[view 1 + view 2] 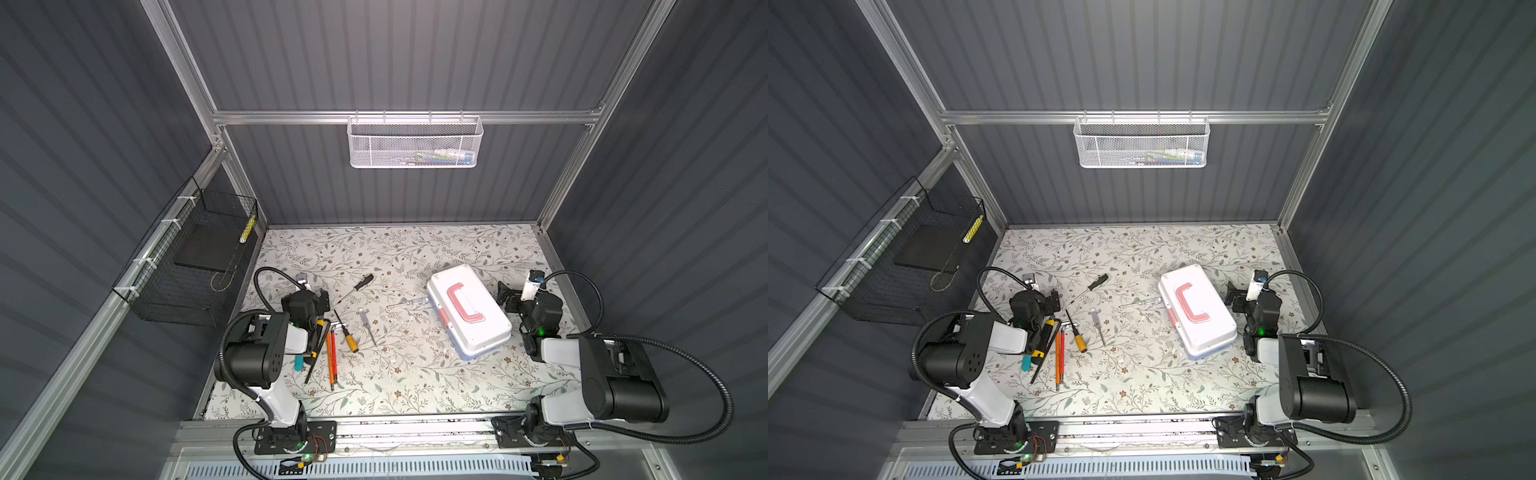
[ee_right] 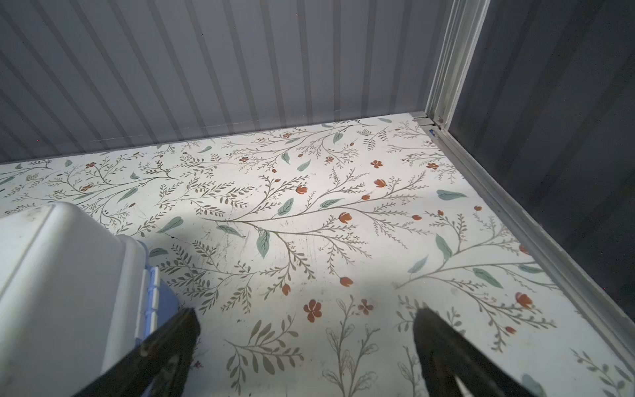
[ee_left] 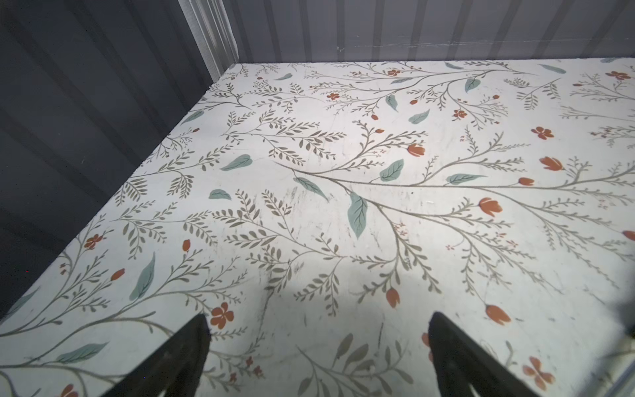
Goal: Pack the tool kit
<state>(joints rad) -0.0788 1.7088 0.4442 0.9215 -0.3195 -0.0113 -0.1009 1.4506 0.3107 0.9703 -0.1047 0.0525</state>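
White tool kit (image 1: 469, 311), pink handle, shut; L end effector (image 3: 319, 319), R end effector (image 2: 306, 313) spread.

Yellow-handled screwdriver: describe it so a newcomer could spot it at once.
On the floral table, look left of the white tool box. The yellow-handled screwdriver lies between the thin orange and red tools and a clear-handled one. Only it has a thick amber handle and a black shaft.

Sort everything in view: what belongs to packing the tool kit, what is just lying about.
For the job: closed tool box; black-handled screwdriver; yellow-handled screwdriver; clear-handled screwdriver beside the box; orange and red tools.

Lying about: white mesh basket on the back wall; black wire basket on the side wall.
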